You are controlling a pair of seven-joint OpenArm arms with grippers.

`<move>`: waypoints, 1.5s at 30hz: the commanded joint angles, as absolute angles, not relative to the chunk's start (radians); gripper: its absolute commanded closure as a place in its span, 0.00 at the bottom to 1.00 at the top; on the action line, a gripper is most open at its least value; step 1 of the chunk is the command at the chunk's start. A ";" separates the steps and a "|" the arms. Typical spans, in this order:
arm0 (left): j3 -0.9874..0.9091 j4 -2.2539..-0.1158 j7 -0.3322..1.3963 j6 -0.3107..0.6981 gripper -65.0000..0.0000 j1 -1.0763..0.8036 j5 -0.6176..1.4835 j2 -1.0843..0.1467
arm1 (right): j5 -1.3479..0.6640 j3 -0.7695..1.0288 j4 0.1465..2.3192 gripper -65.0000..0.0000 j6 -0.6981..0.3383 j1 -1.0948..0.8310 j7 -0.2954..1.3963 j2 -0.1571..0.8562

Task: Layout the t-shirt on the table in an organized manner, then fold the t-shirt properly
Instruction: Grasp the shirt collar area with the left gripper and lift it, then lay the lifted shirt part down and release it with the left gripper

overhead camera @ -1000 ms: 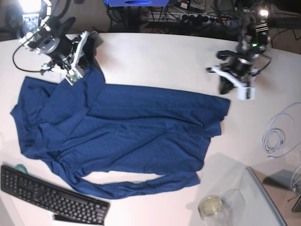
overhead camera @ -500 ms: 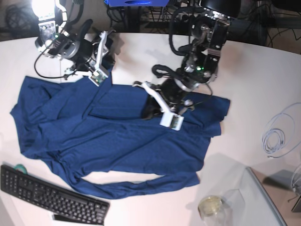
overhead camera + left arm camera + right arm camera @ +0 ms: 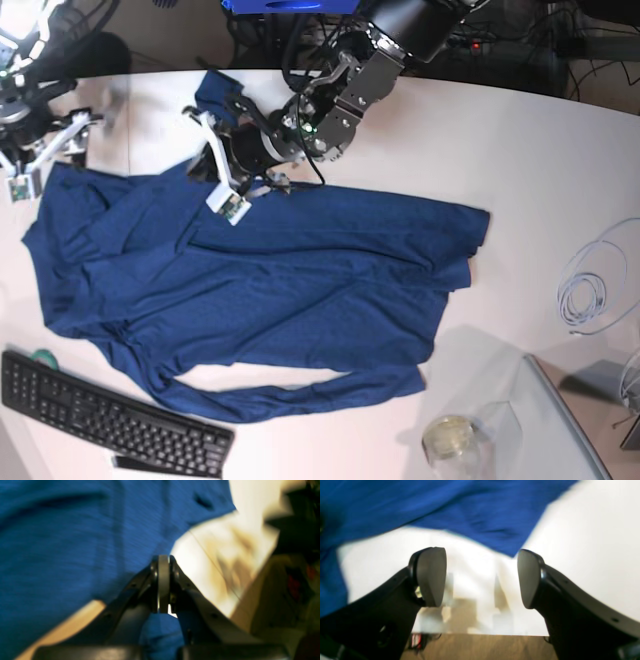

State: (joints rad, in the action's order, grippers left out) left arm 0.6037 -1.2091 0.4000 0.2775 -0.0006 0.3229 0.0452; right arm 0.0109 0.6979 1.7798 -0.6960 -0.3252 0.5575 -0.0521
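Observation:
The dark blue t-shirt (image 3: 300, 280) lies spread on the white table (image 3: 480, 140), with a sleeve trailing along the front. My left gripper (image 3: 208, 150) has reached across to the shirt's upper left. It is shut and empty at the shirt's fabric, and a flap is lifted behind it. In the left wrist view the gripper (image 3: 163, 565) is pressed together, with blue cloth (image 3: 62, 542) bunched below it. My right gripper (image 3: 45, 160) is open and empty over the shirt's far left corner. In the right wrist view it (image 3: 481, 577) hovers over bare table (image 3: 582, 555), just short of the shirt's edge (image 3: 470, 510).
A black keyboard (image 3: 110, 420) lies at the front left, touching the shirt's sleeve. A grey translucent tray (image 3: 530, 420) with a small jar (image 3: 447, 437) stands at the front right. A coil of white cable (image 3: 590, 290) lies at the right edge.
My left arm swung from the right side across to the shirt's upper left. My right gripper let go there and moved left to the table's edge.

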 commanded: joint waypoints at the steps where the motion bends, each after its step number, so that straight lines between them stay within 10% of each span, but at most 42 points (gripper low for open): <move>1: 0.605 -1.210 0.387 0.280 1.00 0.005 0.331 0.025 | -0.002 0.717 1.793 0.36 -0.698 -0.311 0.538 -0.047; 17: 0.363 -1.357 0.386 0.208 1.00 -0.239 0.331 -0.321 | 0.002 0.707 1.693 0.36 -0.698 -0.216 0.538 -0.045; 36: 0.157 -1.477 0.387 0.206 1.00 -0.343 0.331 -0.394 | 0.064 0.605 1.521 0.36 -0.698 -0.090 0.645 0.025; 45: 0.148 -1.653 0.387 0.205 1.00 -0.430 0.334 -0.390 | 0.125 0.665 1.392 0.63 -0.698 -0.088 0.644 0.081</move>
